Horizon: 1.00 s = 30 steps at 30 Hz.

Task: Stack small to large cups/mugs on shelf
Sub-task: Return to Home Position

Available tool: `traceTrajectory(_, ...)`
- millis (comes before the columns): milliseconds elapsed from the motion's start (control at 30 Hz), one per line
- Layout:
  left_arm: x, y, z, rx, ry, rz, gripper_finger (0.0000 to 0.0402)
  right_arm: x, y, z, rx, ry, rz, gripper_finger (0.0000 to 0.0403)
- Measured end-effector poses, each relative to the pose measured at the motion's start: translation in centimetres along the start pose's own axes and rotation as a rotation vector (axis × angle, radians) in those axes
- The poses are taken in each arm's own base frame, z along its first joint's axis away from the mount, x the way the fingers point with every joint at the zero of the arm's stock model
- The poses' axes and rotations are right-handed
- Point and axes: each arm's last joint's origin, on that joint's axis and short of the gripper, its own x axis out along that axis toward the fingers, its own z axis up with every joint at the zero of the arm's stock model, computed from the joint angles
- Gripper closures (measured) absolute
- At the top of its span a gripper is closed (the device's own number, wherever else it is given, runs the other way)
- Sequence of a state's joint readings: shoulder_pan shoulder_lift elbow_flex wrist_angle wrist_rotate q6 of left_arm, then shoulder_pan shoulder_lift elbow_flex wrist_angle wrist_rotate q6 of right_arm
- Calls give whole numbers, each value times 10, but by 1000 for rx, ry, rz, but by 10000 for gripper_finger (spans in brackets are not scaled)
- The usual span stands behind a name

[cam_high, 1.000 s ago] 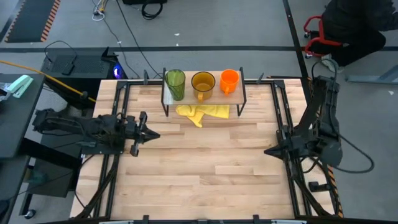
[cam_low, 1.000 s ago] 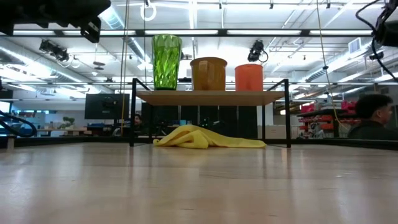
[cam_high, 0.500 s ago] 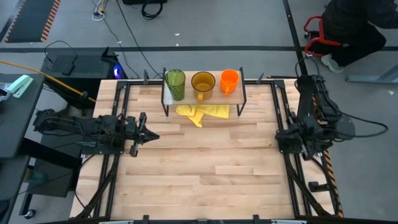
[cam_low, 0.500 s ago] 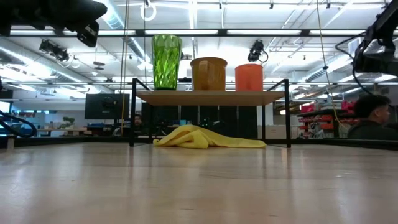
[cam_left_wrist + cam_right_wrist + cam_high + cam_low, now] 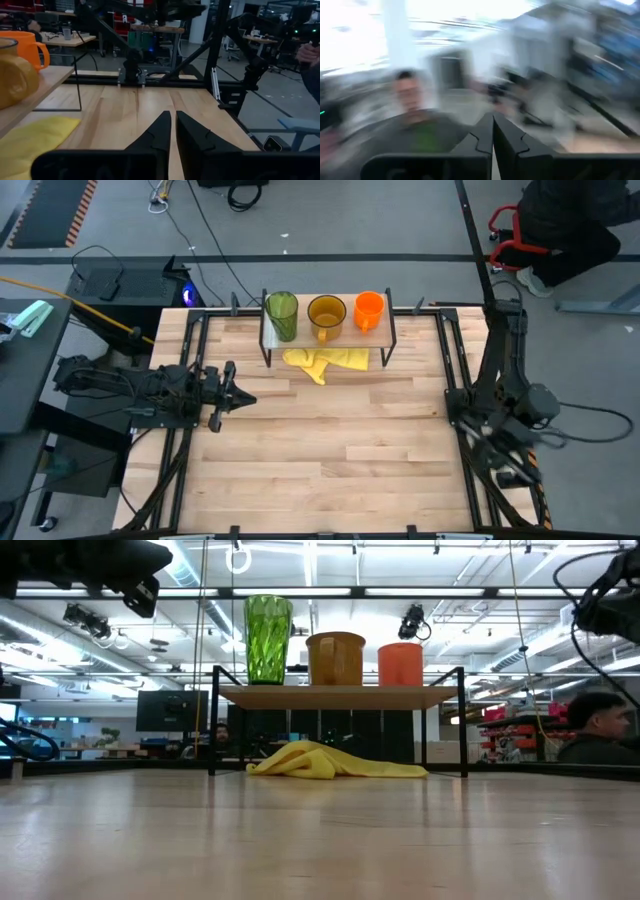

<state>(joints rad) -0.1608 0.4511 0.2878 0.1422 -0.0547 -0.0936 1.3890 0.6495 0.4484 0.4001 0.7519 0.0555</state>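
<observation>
Three cups stand upright in a row on the shelf's (image 5: 326, 332) wooden board at the table's far edge: a green tumbler (image 5: 282, 313) on the left, an amber mug (image 5: 326, 313) in the middle and an orange mug (image 5: 369, 310) on the right. The low view shows the tumbler (image 5: 268, 638), amber mug (image 5: 335, 659) and orange mug (image 5: 400, 664) on the board (image 5: 340, 695). My left gripper (image 5: 243, 397) is shut and hovers left of centre, pointing toward the table's right. My right gripper (image 5: 493, 131) is shut. Its arm (image 5: 505, 405) is folded at the table's right edge, facing the room.
A crumpled yellow cloth (image 5: 328, 361) lies on the table under the shelf and reaches out past its near side. Black frame rails (image 5: 458, 380) run along the table's left and right edges. A person (image 5: 597, 730) is in the room beyond the right side.
My right arm has swung at the table's right edge. Its gripper pointed toward the table's left a second ago; it has since turned away, toward the near right and out over the edge, and is still moving. The left arm and the cups have kept still.
</observation>
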Motion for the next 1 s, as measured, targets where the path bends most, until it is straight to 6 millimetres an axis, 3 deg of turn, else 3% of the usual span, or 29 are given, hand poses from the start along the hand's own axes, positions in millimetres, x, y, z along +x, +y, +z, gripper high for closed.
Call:
traceTrajectory(67, 0, 0, 1, -1, -7, -1, 369, 3, 7, 2, -118, -46, 202, 387)
traceTrajectory(133, 0, 0, 1, -1, -12, -1, 372, 3, 7, 2, -159, -60, 261, 387)
traceTrajectory(400, 0, 0, 2, -1, -16, -2, 379, 3, -24, 9, -179, -48, 117, 387)
traceTrajectory(700, 0, 0, 1, 1, -9, -1, 367, -26, -60, 29, -246, -135, 11, 387)
traceTrajectory(1000, 0, 0, 0, 5, 0, 0, 373, -50, -73, 34, -276, -165, -60, 387)
